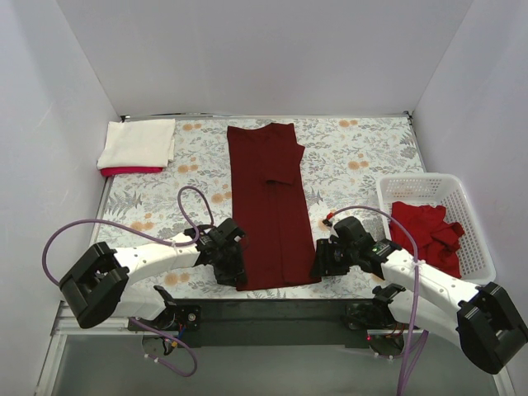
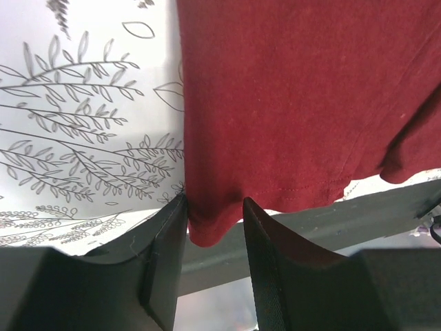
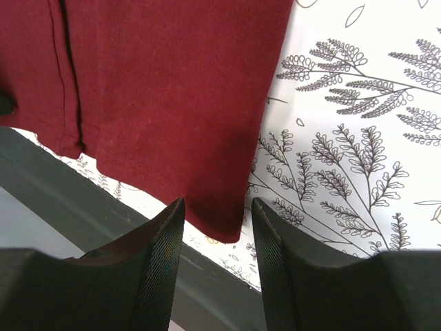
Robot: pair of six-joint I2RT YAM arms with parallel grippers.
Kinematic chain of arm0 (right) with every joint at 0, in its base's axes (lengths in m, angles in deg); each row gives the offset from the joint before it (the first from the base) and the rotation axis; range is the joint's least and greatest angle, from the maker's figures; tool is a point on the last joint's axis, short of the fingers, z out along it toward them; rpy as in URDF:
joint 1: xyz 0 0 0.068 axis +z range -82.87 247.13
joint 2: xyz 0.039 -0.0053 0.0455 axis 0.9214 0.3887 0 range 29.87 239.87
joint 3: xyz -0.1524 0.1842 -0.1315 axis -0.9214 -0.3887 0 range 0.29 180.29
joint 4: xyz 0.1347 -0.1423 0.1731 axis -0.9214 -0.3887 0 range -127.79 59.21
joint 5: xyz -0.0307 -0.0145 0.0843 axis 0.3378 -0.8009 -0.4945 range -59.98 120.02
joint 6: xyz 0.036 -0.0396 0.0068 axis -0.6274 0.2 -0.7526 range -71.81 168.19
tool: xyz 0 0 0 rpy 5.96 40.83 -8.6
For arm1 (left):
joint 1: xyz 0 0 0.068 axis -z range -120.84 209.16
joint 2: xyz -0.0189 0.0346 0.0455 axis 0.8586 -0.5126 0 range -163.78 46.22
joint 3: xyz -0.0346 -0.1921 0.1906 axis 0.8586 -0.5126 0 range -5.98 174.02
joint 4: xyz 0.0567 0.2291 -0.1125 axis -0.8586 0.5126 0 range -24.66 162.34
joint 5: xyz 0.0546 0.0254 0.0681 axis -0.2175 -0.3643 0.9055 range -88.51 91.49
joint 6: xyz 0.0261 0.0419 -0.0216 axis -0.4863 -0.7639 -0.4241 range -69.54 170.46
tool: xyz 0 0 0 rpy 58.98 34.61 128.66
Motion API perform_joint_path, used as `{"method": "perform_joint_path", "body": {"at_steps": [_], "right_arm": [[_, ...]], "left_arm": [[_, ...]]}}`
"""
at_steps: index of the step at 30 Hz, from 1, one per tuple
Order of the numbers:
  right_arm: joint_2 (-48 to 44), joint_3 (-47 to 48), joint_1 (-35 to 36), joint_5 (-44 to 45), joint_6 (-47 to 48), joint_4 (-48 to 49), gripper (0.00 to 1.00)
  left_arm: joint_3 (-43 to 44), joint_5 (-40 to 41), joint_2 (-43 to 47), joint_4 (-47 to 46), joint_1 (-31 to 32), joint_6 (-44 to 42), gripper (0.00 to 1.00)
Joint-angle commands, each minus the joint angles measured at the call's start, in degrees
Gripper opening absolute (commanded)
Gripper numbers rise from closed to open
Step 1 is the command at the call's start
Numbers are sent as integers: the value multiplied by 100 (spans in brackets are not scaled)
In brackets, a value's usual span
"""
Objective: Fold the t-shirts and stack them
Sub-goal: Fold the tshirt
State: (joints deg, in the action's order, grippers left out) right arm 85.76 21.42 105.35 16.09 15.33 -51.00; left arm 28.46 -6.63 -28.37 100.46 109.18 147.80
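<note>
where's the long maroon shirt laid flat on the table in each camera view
Top external: the maroon shirt lies as a long strip in the middle of the table.
Left wrist: the shirt fills the upper right, one near corner between the left gripper tips.
Right wrist: the shirt fills the upper left, the other near corner between the right gripper tips.
Shared landmark: the leaf-print tablecloth beside the shirt.

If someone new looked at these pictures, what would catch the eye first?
A long dark maroon t-shirt, folded into a narrow strip, lies flat in the centre. The left claw and right claw each straddle a near hem corner. A white lattice basket at right holds red shirts.
</note>
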Motion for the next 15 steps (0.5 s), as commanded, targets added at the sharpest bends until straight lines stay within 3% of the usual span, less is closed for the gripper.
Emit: {"method": "perform_joint_path", "body": {"at_steps": [1, 7, 8, 11, 13, 15], "right_arm": [[202, -302, 10, 137, 87, -827, 51], [351, -399, 19, 58, 78, -669, 45], [369, -407, 19, 40, 69, -625, 43], [378, -434, 37, -12, 61, -625, 19], [247, -486, 63, -100, 34, -642, 2], [45, -513, 150, -285, -27, -773, 1]], "left_arm": [[-183, 126, -188, 171, 113, 39, 36], [-244, 162, -240, 163, 122, 57, 29], [-253, 170, -241, 171, 122, 74, 23], [-262, 162, -223, 189, 131, 83, 14], [-279, 135, -153, 250, 183, 136, 1], [-358, 31, -48, 311, 306, 189, 0]]}}
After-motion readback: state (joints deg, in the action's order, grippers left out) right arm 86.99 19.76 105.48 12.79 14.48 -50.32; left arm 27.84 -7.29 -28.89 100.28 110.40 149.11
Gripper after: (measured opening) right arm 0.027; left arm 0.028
